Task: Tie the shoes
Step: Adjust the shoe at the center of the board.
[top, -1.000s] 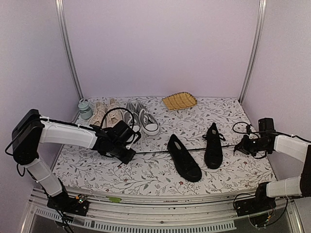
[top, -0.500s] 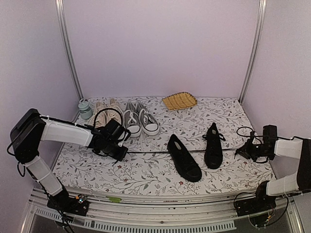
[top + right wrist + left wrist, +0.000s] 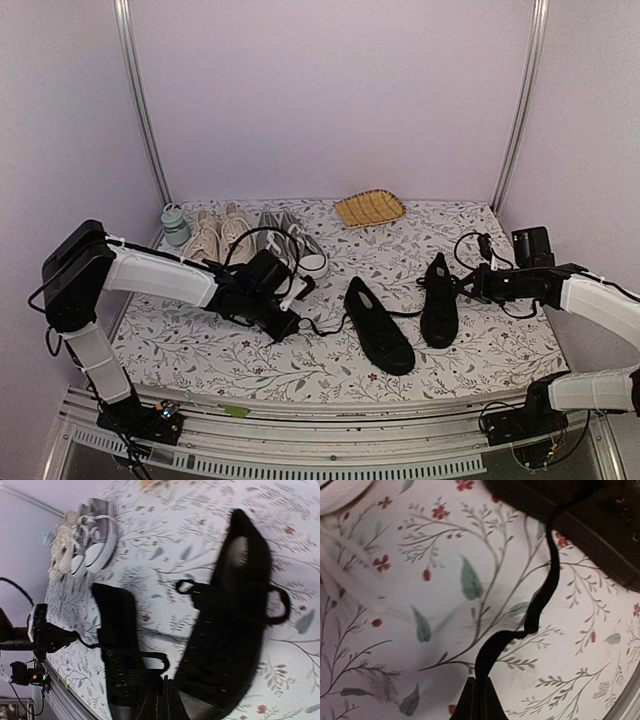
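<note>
The black shoes point(image 3: 381, 330) lie side by side mid-tabletop point(image 3: 190, 350). Across them, a slack lace point(image 3: 540, 605) snakes out to the left pincer point(image 3: 477, 690), clamped on its end. The right pincer point(image 3: 162, 692), fingers together, pinches the other end close by the shoes.

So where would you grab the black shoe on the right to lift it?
Probably by the heel rim of the black shoe, from above with one finger inside. It sits sole-down, opening up at the far end, giving a thin edge to pinch.
</note>
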Tool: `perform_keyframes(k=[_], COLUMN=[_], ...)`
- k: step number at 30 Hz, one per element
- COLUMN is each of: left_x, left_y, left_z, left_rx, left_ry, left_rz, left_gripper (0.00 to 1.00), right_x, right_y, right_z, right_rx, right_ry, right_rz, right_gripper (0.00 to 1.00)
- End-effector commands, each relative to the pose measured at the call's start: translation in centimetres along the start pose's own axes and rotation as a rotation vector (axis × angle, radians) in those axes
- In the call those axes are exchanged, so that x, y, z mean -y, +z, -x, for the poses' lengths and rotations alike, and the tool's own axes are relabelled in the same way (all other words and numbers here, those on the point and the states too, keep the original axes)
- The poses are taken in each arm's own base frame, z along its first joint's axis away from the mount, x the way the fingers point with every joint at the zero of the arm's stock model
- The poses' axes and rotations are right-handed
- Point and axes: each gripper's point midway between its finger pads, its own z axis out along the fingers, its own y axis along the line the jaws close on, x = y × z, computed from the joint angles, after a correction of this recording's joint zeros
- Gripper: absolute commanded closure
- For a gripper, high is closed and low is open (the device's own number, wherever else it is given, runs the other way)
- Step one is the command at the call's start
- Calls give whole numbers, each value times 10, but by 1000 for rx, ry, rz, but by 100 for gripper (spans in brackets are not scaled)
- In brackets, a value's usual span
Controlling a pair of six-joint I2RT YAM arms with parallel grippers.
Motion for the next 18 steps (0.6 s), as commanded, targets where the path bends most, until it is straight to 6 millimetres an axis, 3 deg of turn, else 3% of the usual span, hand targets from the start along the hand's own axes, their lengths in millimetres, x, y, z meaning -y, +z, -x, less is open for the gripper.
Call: perform_keyframes(k=[1,4,9,13,18], left_x=[67,93,117,116,115], left_y=[3,9,27,55,60], left_z=[32,46,56,41,37], left_rx=[82,109,108,49,37], left_ry=[147,223,262,309,308], left_rz=[-201,-239,-317,-292,-292], left_gripper=[100,100,100,100,100], right_x=[-49,-64,-72,-52,-62], right_y=[15,43,66,76,91], right_z=[-24,-54,-70,-92,-107], right_rx=[-82,-219,-280,-343,-413], right_ry=[-78,-97,-160,-184,-185], right_rz=[50,59,58,17,74], right_gripper=[100,100,100,100,100])
